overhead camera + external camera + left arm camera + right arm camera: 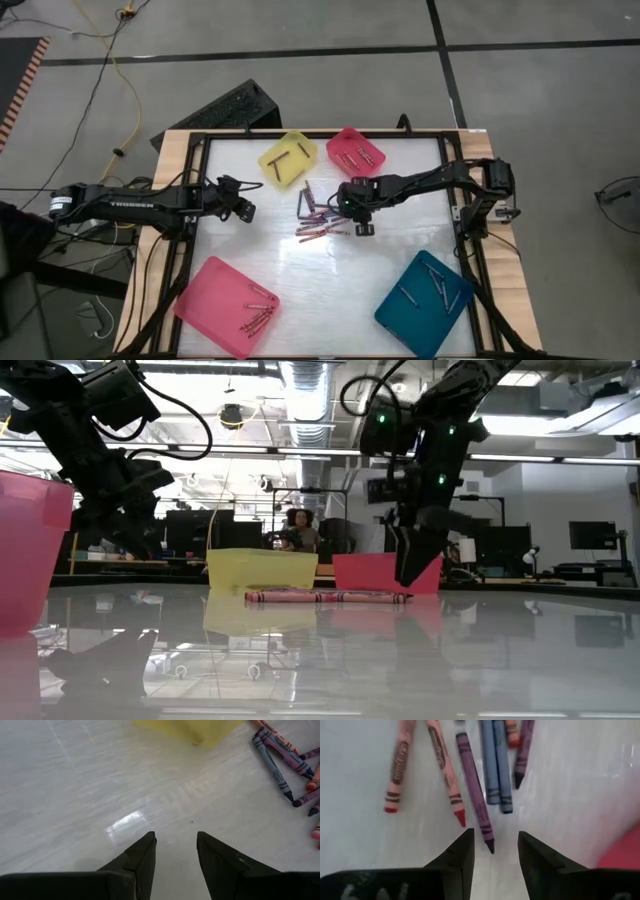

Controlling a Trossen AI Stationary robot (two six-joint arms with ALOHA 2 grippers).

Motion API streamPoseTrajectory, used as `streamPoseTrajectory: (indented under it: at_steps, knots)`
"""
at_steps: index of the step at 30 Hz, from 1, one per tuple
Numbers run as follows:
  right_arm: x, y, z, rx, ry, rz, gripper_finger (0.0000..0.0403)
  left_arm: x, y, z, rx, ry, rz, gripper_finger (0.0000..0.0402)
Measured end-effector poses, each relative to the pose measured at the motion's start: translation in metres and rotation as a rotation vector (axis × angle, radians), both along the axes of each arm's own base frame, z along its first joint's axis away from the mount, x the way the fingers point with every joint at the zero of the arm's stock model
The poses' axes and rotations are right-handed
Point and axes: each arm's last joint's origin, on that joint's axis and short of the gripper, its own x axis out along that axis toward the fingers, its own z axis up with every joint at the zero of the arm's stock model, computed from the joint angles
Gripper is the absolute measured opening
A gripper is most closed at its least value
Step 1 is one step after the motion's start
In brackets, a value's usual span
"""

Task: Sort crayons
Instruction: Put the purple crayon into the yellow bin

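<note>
a jumbled pile of crayons [328,597] lies before the yellow and pink trays, right gripper [413,573] just above.

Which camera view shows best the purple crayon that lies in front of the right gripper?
The right wrist view: the purple crayon lies unhidden, tip toward the open right gripper. The high and low views show only the pile; the left wrist view cannot single it out.

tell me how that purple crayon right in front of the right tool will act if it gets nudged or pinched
The purple crayon looks like a round, thin stick lying flat on the glossy table, so a sideways nudge would probably roll it. It seems stiff and light. Blue crayons lie close beside it, so the open right tool may bump them.
</note>
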Motion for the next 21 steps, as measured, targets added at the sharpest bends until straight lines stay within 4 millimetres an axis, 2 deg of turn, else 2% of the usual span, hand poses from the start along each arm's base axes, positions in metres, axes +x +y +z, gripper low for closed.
streamPoseTrajectory:
  at_steps: [7,11,21]
  knots:
    - [0.006,0.000,-0.022,0.000,0.068,0.009,0.0143,0.000,0.000,0.000,-0.009,0.002,-0.006,0.0133]
    - [0.007,0.000,-0.023,0.001,0.072,0.009,0.0136,0.000,0.000,0.000,-0.011,0.001,-0.008,0.0133]
    - [0.006,0.000,-0.023,0.051,0.067,0.023,0.0056,0.000,0.000,0.000,0.001,0.006,-0.006,0.0133]
